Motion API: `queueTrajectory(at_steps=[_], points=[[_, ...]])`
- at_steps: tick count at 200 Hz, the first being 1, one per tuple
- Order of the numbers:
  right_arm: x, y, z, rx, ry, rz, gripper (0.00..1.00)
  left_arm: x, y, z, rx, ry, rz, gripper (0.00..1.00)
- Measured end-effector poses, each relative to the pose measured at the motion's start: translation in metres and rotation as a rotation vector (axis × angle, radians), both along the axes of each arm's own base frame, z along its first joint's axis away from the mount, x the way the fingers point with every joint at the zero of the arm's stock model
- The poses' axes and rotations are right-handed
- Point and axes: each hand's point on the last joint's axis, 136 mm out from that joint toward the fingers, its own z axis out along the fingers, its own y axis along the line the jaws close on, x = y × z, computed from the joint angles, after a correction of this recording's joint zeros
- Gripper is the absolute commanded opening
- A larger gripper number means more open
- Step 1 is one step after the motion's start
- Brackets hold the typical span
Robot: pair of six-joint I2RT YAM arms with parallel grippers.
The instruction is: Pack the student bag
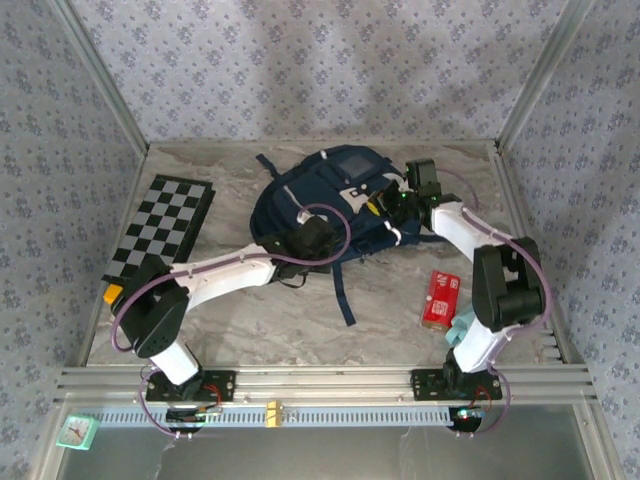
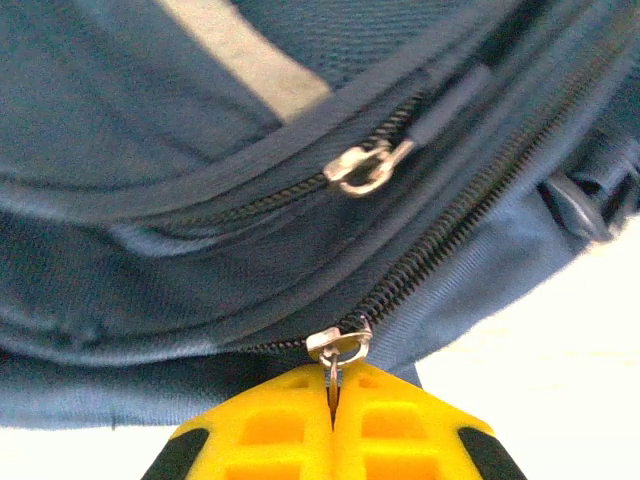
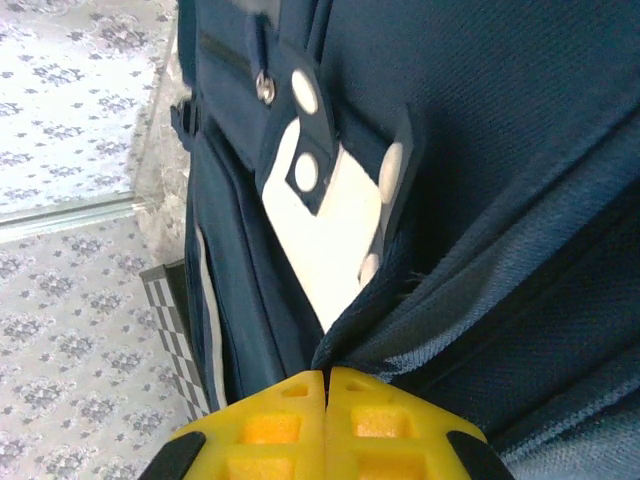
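Left gripper (image 2: 333, 405) is pinched tight on the metal zipper pull (image 2: 338, 348) of the lower zip, with its yellow fingers pressed together around the tab. Right gripper (image 3: 327, 395) is clamped too, nipping a fold of the student bag (image 1: 325, 185) fabric just below its white patch (image 3: 320, 240). The bag lies mid-table toward the back wall, chessboard (image 1: 160, 225) off to its left, red box (image 1: 440, 298) on its right.

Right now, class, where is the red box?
In the top view, the red box lies on the table's right side, beside the right arm, nearer the arm bases than the student bag.
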Motion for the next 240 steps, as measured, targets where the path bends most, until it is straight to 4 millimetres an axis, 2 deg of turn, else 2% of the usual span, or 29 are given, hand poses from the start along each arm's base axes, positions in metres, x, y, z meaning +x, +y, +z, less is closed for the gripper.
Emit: queueTrajectory(at_steps=[27, 43, 62, 85, 118, 141, 176, 220, 240], points=[[0.032, -0.003, 0.008, -0.029, -0.054, 0.031, 0.16, -0.010, -0.018, 0.008, -0.026, 0.025, -0.027, 0.00], [0.035, -0.006, 0.014, -0.043, -0.084, 0.049, 0.31, -0.011, -0.021, 0.007, -0.002, 0.042, -0.033, 0.00], [0.022, -0.008, 0.017, -0.049, -0.093, 0.074, 0.44, -0.009, -0.018, 0.005, 0.012, 0.054, -0.025, 0.00], [-0.018, -0.002, 0.017, -0.031, -0.068, 0.108, 0.50, -0.005, -0.014, 0.004, 0.011, 0.064, -0.015, 0.00], [-0.075, 0.026, 0.008, 0.012, -0.027, 0.161, 0.49, -0.004, -0.013, 0.004, 0.010, 0.066, -0.019, 0.00], [-0.096, 0.044, -0.009, 0.042, 0.023, 0.171, 0.45, -0.004, -0.014, 0.005, 0.004, 0.069, -0.023, 0.00], [-0.097, 0.067, -0.014, 0.066, 0.031, 0.162, 0.40, -0.005, -0.015, 0.005, 0.007, 0.068, -0.031, 0.00], [-0.087, 0.077, -0.032, 0.080, 0.058, 0.151, 0.16, -0.001, -0.012, 0.005, 0.018, 0.059, -0.036, 0.00], [-0.084, 0.078, -0.032, 0.080, 0.054, 0.152, 0.08, 0.002, -0.007, 0.003, 0.034, 0.052, -0.029, 0.00]])
